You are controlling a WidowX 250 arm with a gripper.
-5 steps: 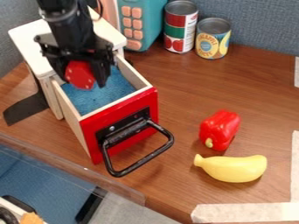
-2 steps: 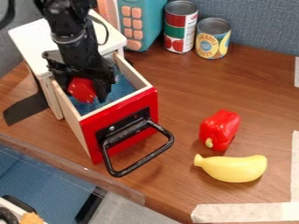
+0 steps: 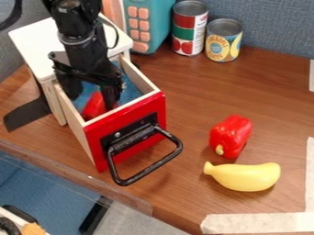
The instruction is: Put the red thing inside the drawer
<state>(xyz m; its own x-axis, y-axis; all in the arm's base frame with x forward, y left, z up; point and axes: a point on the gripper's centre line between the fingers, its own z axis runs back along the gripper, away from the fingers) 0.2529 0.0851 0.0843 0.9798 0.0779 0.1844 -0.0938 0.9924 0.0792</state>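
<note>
Where a blue-grey partition point(image 3: 270, 23) rises behind the work, the brown tabletop point(image 3: 264, 92) spreads out in front of me, with pale tape point(image 3: 257, 222) along its near right corner. At the upper left stands the white-topped cabinet point(image 3: 30, 41), and its drawer point(image 3: 98, 142) is pulled out toward the camera, red front first, black handle point(image 3: 153, 166) jutting forward. A teal toy with orange buttons point(image 3: 153, 23) stands behind the cabinet, and two cans, one with a tomato label point(image 3: 190, 27) and one with a yellow fruit label point(image 3: 224, 41), stand side by side next to it. To the right of the drawer lie a yellow banana point(image 3: 248, 176) and, just behind it, a red pepper point(image 3: 230, 137), both on the tabletop and well apart from me. What hems me in is the drawer itself: its pale wooden sides stand on either side of my work and its red front rises just ahead. My black arm point(image 3: 81, 46) comes down from the top edge over the cabinet, leaning slightly, with a loop of cable beside it. My gripper point(image 3: 92, 104) points down into the drawer, its two fingers apart, blue lining visible between them. The red thing point(image 3: 93, 108) is low inside the drawer, close behind the front panel and partly hidden by one finger; whether that finger touches it, I cannot tell.
</note>
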